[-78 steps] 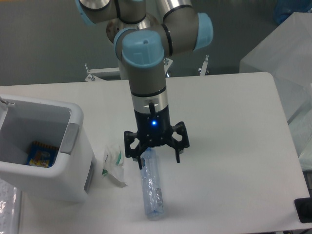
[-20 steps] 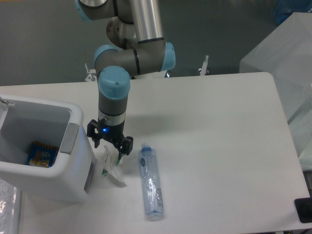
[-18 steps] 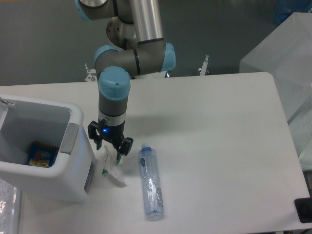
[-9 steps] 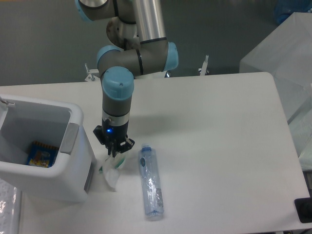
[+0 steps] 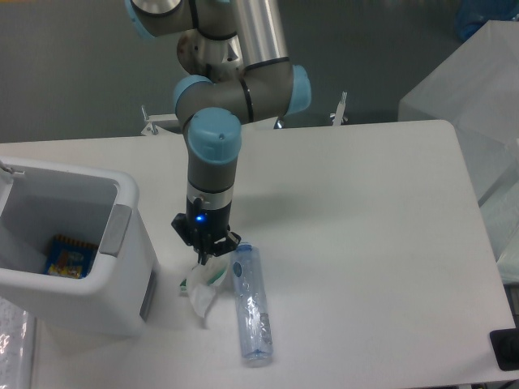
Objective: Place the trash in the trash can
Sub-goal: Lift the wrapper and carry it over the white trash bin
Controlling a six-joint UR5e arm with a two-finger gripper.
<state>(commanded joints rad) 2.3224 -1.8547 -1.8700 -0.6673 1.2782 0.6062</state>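
We log the tool (image 5: 206,256) with its fingers pressed together on the top of the wrapper (image 5: 203,284), which hangs crumpled below it. Whether the wrapper's lower end touches the desk (image 5: 365,243) we cannot tell. The grip looks like a pinch on a thin fold, so we judge it could slip in transit.

The bottle (image 5: 248,301) lies flat on the desk just right of the wrapper, long axis running near to far, cap end far, close beside the tool. It is not held.

The bin (image 5: 69,243) stands at the left, mouth open upward, with a small coloured packet (image 5: 65,256) lying in its bottom. From the tool the bin lies directly left and near. Its rim stands higher than the hanging wrapper.

Judgement: the coming move turns on that offset. Lift first so the wrapper clears the rim, then carry left over the mouth and release.
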